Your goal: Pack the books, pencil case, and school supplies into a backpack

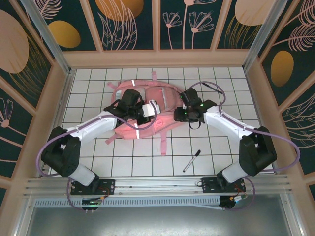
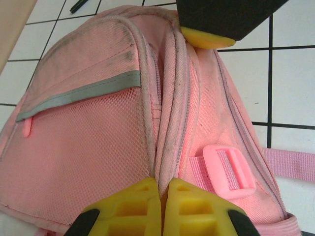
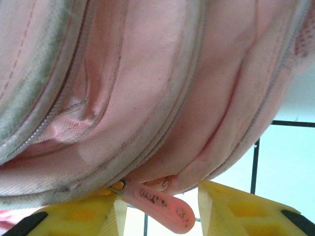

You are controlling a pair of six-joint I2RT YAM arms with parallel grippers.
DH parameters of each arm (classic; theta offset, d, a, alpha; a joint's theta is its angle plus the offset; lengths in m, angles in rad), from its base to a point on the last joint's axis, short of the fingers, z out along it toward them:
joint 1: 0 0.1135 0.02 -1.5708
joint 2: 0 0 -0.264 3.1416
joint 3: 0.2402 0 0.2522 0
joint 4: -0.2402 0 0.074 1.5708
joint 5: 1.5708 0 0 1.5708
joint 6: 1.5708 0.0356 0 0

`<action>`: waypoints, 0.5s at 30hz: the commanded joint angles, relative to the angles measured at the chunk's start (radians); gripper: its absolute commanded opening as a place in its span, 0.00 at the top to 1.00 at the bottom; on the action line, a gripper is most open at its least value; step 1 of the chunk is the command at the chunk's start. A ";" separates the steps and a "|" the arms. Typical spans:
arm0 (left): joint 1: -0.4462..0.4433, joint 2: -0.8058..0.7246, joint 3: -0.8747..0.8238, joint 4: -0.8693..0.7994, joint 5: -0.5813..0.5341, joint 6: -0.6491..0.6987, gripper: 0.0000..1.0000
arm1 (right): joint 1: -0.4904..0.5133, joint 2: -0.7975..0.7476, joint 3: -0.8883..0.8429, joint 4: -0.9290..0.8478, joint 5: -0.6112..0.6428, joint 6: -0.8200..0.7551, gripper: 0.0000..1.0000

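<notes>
Pink backpack [image 1: 165,101] at the middle of the desk [image 1: 147,157]. Left jaws closed, apparently pinching a seam of the backpack; right jaws open, one each side of the zipper pull [image 3: 160,204]. Two pens lie loose on the desk, so packing is judged unfinished; the bag's contents cannot be told.

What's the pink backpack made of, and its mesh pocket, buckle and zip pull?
The backpack looks like woven pink fabric, probably nylon or polyester: matte, fine weave, grubby seams. Its mesh pocket is open netting with visible holes. The buckle seems moulded plastic, smooth, slightly glossy. The zip pull looks rubbery, with moulded lettering.
</notes>
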State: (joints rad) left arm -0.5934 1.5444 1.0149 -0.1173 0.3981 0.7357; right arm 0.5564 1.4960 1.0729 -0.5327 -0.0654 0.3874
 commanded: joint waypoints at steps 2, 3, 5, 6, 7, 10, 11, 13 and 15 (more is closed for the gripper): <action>0.006 -0.084 -0.019 0.064 0.129 0.078 1.00 | -0.051 -0.046 0.044 -0.050 -0.138 -0.218 0.54; 0.008 -0.087 -0.018 0.051 0.156 0.094 1.00 | -0.053 -0.048 0.050 -0.070 -0.141 -0.260 0.53; 0.010 -0.081 -0.001 0.006 0.212 0.124 1.00 | -0.053 -0.048 0.049 -0.092 -0.148 -0.330 0.53; 0.010 -0.075 0.009 -0.020 0.234 0.134 1.00 | -0.052 -0.044 0.046 -0.099 -0.157 -0.364 0.53; 0.011 -0.072 0.011 -0.032 0.253 0.138 1.00 | -0.055 -0.038 0.051 -0.107 -0.175 -0.396 0.53; 0.010 -0.072 -0.003 -0.032 0.287 0.173 1.00 | -0.053 -0.012 0.071 -0.136 -0.195 -0.464 0.54; 0.010 -0.070 -0.009 -0.029 0.288 0.180 1.00 | -0.052 -0.007 0.077 -0.141 -0.185 -0.477 0.54; 0.012 -0.069 -0.007 -0.035 0.280 0.188 1.00 | -0.052 0.003 0.087 -0.154 -0.173 -0.510 0.54; 0.014 -0.072 -0.002 -0.046 0.277 0.189 1.00 | -0.051 0.001 0.095 -0.171 -0.186 -0.542 0.54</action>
State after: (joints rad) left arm -0.5747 1.5097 0.9962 -0.1921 0.5396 0.8642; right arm 0.5064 1.4872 1.1210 -0.6781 -0.2218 -0.0494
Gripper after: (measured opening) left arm 0.016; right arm 0.457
